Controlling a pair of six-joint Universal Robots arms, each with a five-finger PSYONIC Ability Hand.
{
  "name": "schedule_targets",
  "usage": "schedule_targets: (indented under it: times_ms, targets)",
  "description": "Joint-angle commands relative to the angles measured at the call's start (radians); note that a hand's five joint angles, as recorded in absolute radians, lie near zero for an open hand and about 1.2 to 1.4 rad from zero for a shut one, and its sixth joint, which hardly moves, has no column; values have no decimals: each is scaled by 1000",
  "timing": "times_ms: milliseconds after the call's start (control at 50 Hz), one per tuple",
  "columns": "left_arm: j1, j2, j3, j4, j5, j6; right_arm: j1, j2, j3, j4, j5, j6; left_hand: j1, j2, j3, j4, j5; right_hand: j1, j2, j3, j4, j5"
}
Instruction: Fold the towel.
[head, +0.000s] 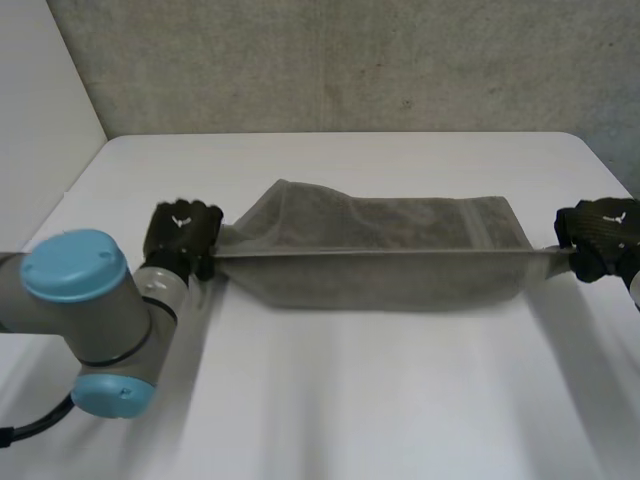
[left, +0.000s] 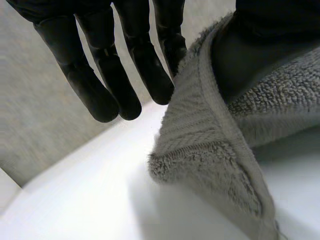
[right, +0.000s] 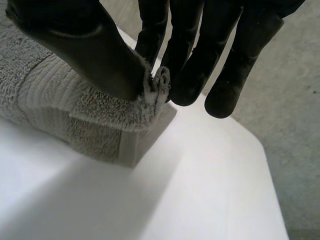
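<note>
A grey towel (head: 370, 250) is stretched taut between my two hands, doubled lengthwise, with its lower part resting on the white table (head: 350, 400). My left hand (head: 182, 232) holds the towel's left end. In the left wrist view the cloth (left: 210, 150) is pinched between the thumb and the nearest of the straight fingers (left: 170, 50), and a corner hangs free below. My right hand (head: 600, 238) holds the right end. In its wrist view the thumb (right: 85, 45) and fingertips clamp the towel's corner (right: 100, 110) above the table.
A grey concrete wall (head: 350, 60) runs behind the table's far edge. A white panel (head: 40, 100) stands at the left. My left arm's blue-capped joint (head: 85, 300) hangs over the near left of the table.
</note>
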Motion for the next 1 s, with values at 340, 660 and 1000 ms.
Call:
schedule_targets:
  times_ms: [340,660,1000]
  targets:
    - [8,555,291,-418,56,-1,-13,-371,-593,510,-96,119,-47,-105,-130,-114,-242,60,93,64,59,57]
    - [135,73,534,-756,62,175,301,129,-674,639,310,-397,-47,-105,-130,-114,-242,60,93,64,59,57]
    - [125,-82,1040,-339,33,54,396,265,-885,-459,412,-463,-47,-105,-130,-114,-242,60,93,64,59,57]
